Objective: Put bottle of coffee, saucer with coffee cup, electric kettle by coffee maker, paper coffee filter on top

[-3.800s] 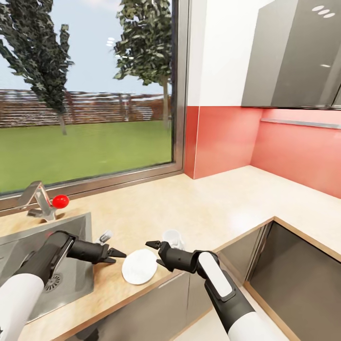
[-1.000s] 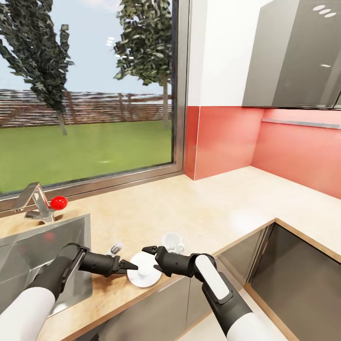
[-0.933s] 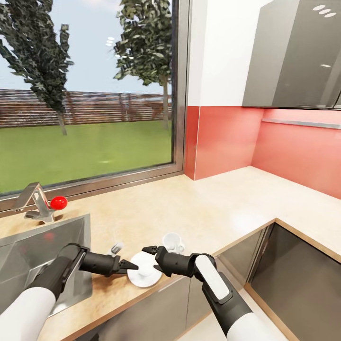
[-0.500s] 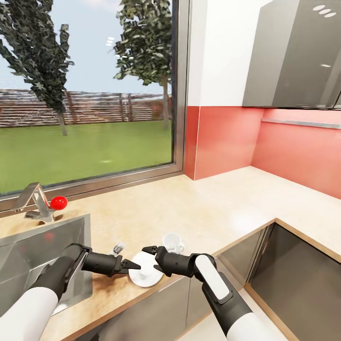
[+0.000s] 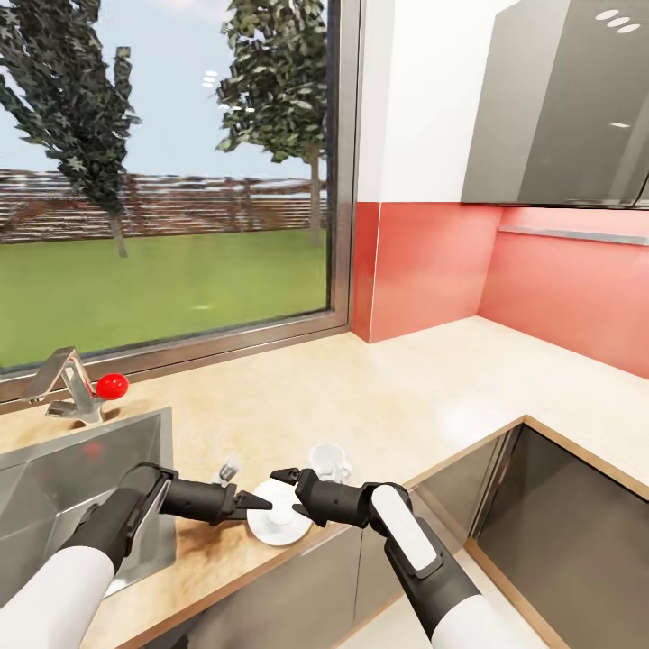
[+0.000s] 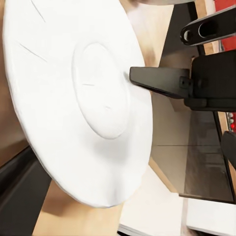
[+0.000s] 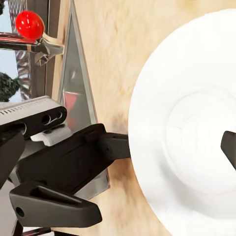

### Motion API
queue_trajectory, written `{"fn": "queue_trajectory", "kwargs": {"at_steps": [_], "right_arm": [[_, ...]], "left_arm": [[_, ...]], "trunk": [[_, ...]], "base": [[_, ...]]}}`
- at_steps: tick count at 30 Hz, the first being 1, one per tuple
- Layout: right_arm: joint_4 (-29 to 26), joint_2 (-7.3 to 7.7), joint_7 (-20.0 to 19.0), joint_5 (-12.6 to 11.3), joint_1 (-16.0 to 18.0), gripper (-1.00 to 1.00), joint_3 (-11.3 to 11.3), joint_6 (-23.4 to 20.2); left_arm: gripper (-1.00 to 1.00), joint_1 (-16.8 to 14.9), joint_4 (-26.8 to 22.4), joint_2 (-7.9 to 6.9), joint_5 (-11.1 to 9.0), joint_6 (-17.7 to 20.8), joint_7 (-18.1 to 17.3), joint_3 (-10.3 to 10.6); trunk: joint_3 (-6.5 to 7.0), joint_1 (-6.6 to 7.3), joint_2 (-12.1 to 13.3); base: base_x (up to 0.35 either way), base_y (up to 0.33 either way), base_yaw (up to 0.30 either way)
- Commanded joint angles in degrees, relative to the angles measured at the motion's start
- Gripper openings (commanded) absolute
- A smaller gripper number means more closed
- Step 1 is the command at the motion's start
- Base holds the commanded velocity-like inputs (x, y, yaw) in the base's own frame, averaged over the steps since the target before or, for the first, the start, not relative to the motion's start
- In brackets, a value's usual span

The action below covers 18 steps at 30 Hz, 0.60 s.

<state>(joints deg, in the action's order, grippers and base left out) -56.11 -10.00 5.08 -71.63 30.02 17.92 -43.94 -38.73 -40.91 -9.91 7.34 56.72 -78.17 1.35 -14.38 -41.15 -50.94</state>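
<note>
Setting: Kitchen corner with a wide window onto lawn and trees, red backsplash, and a light wood-toned worktop point(image 5: 424, 397) running round the corner, a steel sink point(image 5: 54, 487) set into it beneath a tap with a red knob point(image 5: 113, 386).

Landmark: saucer point(image 5: 279, 527), a flat white dish lying at the worktop's front edge, between the sink and the corner.

Cup: coffee cup point(image 5: 329, 461) stands on the bare worktop just behind the saucer, on its window side, not on it.

Left tool: left tool point(image 5: 255, 505) reaches in low from the sink side of the saucer; one finger tip lies over the dish's rim. The left wrist view shows the saucer point(image 6: 73, 108) broad and close, with a dark finger beside its outer edge. Whether the fingers are apart or closed on the rim cannot be told.

Right tool: right tool point(image 5: 290, 492) comes in from the corner side of the saucer, its fingers spread apart, one above the dish and one near its centre; nothing is clamped between them.

Step in hand: by appearance, picking up the saucer, both arms working on it.

Next move: probably a firm pinch on the thin rim, then a level lift. The flat dish offers little to grip and could slide off the front edge.
</note>
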Motion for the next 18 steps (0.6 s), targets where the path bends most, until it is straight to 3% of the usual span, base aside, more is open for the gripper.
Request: {"fn": "queue_trajectory", "kwargs": {"at_steps": [1, 18], "right_arm": [[-0.1, 0.0, 0.5, -0.6, 0.0, 1.0, 0.0, -0.1], [2.4, 0.0, 0.5, -0.7, 0.0, 1.0, -0.2, 0.0]], "left_arm": [[1.0, 0.0, -0.1, -0.02, 0.7, 0.4, -0.4, 0.0], [1.0, 0.0, -0.1, 0.04, 0.7, 0.4, -0.4, 0.1]], "trunk": [[-0.09, -0.01, -0.1], [-0.09, -0.01, -0.1]], "base": [[0.0, 0.0, 0.0], [0.0, 0.0, 0.0]]}}
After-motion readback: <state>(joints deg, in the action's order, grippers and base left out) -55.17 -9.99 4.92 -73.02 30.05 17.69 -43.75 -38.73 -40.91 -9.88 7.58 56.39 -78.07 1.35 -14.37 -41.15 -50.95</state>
